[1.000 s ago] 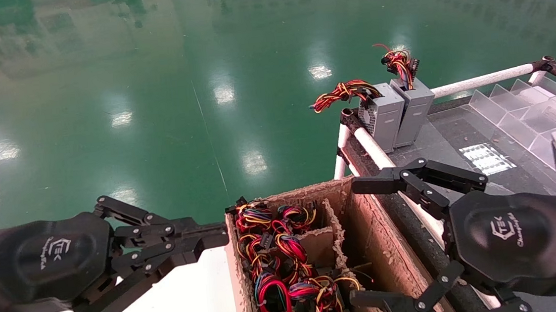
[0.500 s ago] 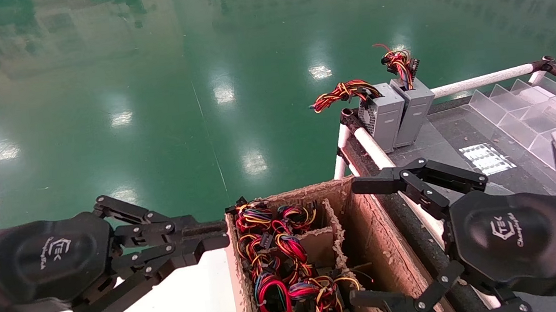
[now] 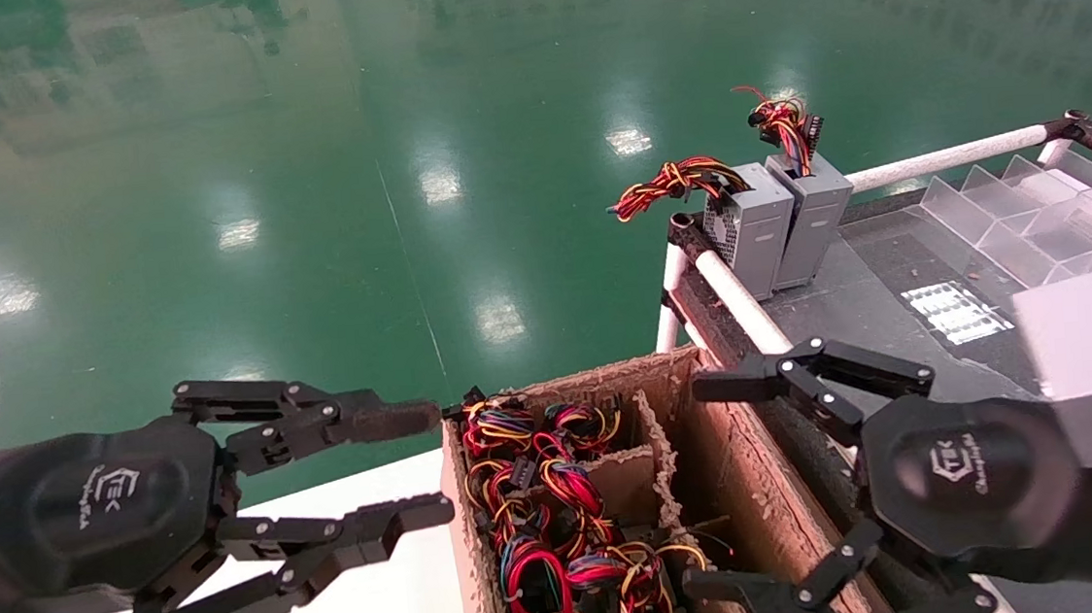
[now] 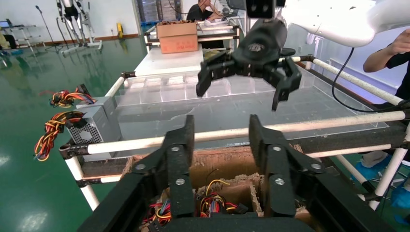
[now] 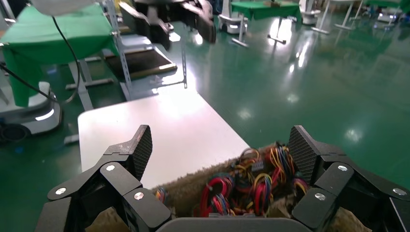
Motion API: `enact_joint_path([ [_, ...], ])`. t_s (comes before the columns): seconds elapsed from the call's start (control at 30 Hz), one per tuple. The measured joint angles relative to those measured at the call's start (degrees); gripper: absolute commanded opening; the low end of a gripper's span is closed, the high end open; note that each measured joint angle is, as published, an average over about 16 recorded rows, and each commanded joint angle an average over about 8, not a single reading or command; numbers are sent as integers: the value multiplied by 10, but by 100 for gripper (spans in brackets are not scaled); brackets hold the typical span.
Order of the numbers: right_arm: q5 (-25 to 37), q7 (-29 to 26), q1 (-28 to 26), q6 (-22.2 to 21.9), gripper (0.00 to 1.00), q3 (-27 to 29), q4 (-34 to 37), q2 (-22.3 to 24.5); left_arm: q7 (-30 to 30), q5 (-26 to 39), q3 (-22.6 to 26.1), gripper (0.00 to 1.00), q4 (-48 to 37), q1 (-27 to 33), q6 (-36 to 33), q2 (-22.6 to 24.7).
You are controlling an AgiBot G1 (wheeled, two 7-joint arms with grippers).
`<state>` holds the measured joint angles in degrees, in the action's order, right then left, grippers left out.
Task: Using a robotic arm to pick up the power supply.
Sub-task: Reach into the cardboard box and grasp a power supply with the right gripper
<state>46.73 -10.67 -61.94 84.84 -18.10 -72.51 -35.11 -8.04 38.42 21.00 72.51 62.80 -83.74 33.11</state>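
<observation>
The right gripper (image 3: 707, 489) hangs with its jaws wide apart over the right side of the cardboard box (image 3: 655, 425). The power supply (image 3: 538, 575) stands in that box, below the gripper and towards the robot's left of it. Only its loose loop of red, yellow, black and blue wires shows, and the grey case is hidden under the tangle. The right wrist view shows the same wires (image 5: 241, 188) lying ahead of the open fingers (image 5: 140, 145), between their lines of travel.

The step in hand looks like the approach, with no contact yet. To do it well, the gripper should shift left until the loop sits squarely between its jaws. It should then go down past the wires and close on the case, not on the cables, which would slip and snag their neighbours. It should keep clear of the cardboard partition beside it.

The left gripper (image 3: 433, 461), only partly open, waits beyond the box's left wall. Two more supplies (image 3: 774, 230) stand far ahead on the bench (image 3: 857, 292).
</observation>
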Motion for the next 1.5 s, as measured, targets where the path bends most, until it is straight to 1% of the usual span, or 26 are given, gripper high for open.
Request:
enact_joint_path([
  [0.23,52,-3,-11,20,100,-31,-5,3,0,0,0,100,0,0,0,0],
  [0.43,95,-2,-25,41,100,-69,-12,8,0,0,0,100,0,0,0,0],
  [0.6,125,6,-35,50,100,-102,-14,10,0,0,0,100,0,0,0,0],
  [0.8,153,27,-39,40,100,-130,-16,9,0,0,0,100,0,0,0,0],
  [0.97,171,43,-36,27,100,-141,-20,5,0,0,0,100,0,0,0,0],
  [1.3,195,74,-26,3,100,-146,-34,0,0,0,0,100,0,0,0,0],
  [1.5,202,114,-17,-10,100,-142,-43,1,0,0,0,100,0,0,0,0],
])
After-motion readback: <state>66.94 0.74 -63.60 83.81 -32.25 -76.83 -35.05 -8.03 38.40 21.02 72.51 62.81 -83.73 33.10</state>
